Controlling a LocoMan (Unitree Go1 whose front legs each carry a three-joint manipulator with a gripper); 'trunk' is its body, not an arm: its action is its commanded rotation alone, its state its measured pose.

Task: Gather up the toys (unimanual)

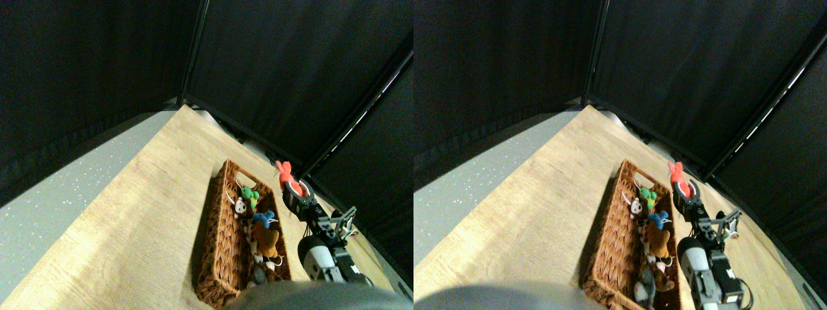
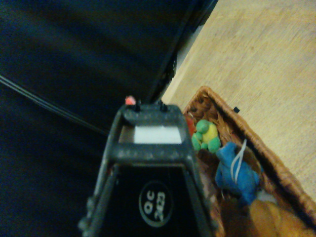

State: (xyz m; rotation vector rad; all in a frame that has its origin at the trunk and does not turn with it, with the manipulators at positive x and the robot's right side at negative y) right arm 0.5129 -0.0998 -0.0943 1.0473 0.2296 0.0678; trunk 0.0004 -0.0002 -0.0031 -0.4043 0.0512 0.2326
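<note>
Above pale wooden tabletop [image 1: 148,213], beside long brown wicker basket [image 1: 223,252] of plush animals, right gripper [image 1: 295,188] clenched around red plush toy [image 1: 285,173].

i have my right manipulator stretched forward from the lower right, its dark two-jaw gripper [image 1: 293,188] raised, jaws closed around a small red plush toy [image 1: 285,174].

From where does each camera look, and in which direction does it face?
Stereo pair view: on the robot's front, looking forward and down at the table and basket; the right gripper reaches in holding the red toy.
Wrist view: behind the right gripper, looking along its jaw over the basket.
Shared: basket, green toy, blue toy, red toy.
</note>
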